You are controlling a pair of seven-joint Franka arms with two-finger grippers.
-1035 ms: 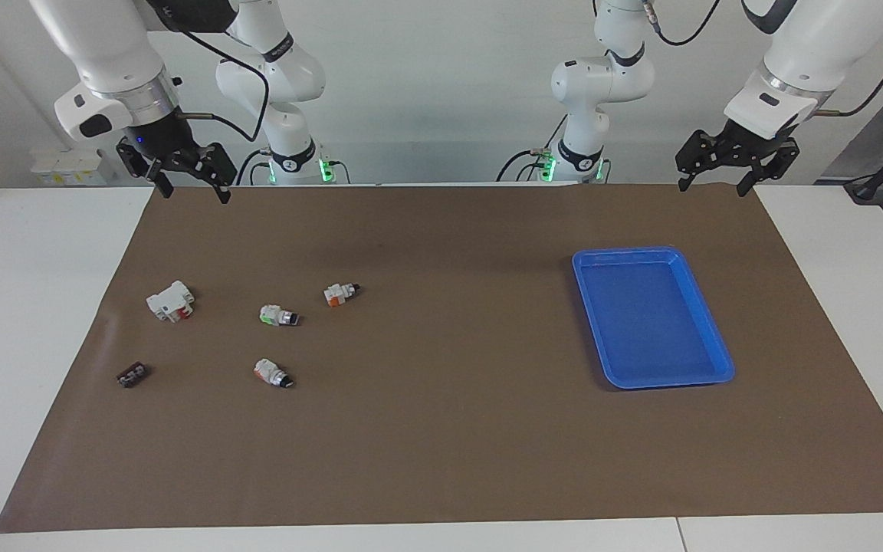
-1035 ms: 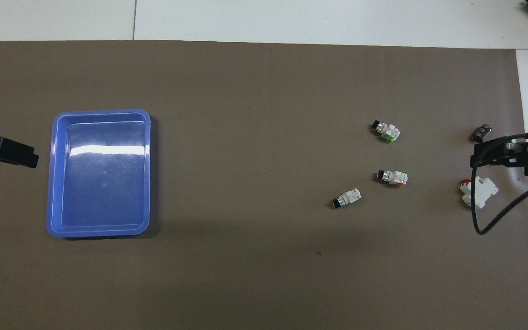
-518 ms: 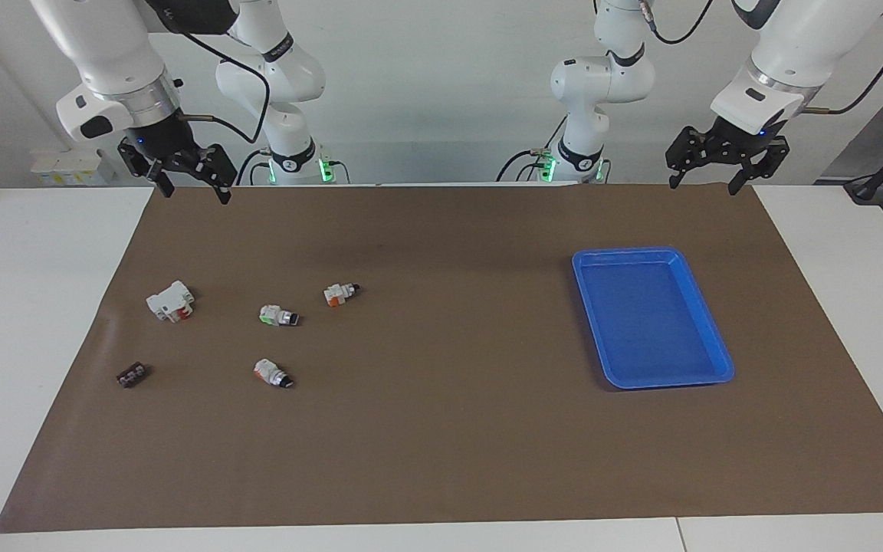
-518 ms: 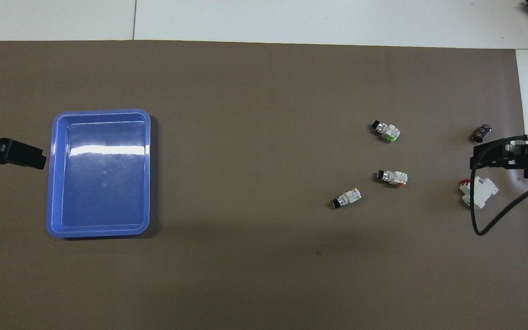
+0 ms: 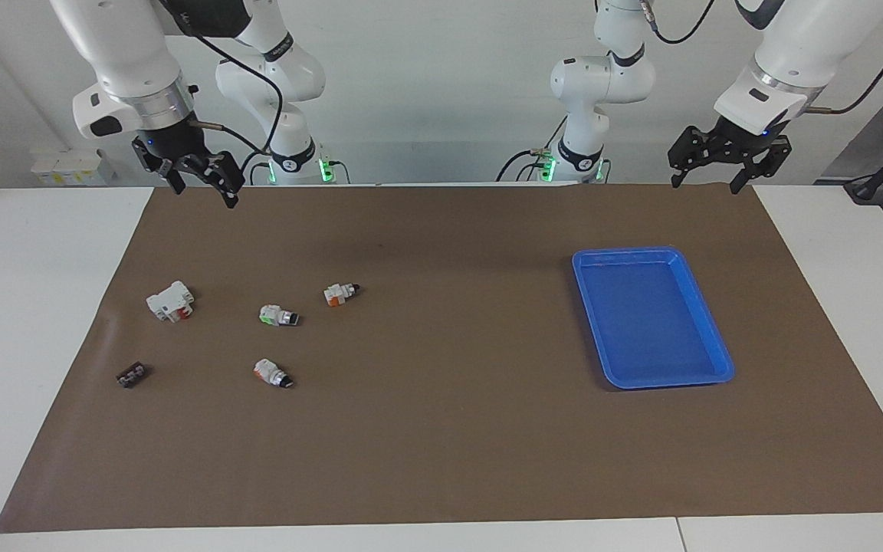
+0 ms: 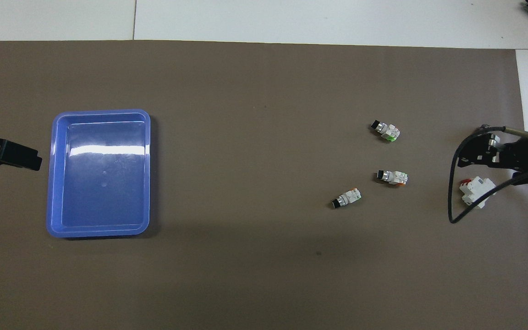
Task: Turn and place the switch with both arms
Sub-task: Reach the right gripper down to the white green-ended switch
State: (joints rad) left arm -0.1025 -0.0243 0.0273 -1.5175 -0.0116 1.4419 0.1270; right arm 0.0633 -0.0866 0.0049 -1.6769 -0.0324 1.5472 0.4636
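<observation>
The switch [image 5: 340, 293] [image 6: 346, 198] lies on its side on the brown mat, a white body with an orange block at one end and a black knob tip at the other. It is the nearest to the robots of three small switches. My right gripper [image 5: 205, 192] [image 6: 470, 151] hangs open and empty high over the mat at the right arm's end, well apart from the switch. My left gripper [image 5: 705, 184] [image 6: 21, 156] hangs open and empty high over the mat's left-arm end, beside the blue tray.
A green-ended switch [image 5: 279, 315] and an orange-ended one with a silver collar [image 5: 273, 373] lie close by. A white block with a red part [image 5: 171, 300] [image 6: 477, 191] and a small dark part [image 5: 132, 375] sit toward the right arm's end. The blue tray [image 5: 652, 251] [image 6: 101, 111] holds nothing.
My right gripper has shifted a little toward the middle of the mat and now covers the small dark part in the overhead view. The left gripper kept its height. Nothing on the mat moved.
</observation>
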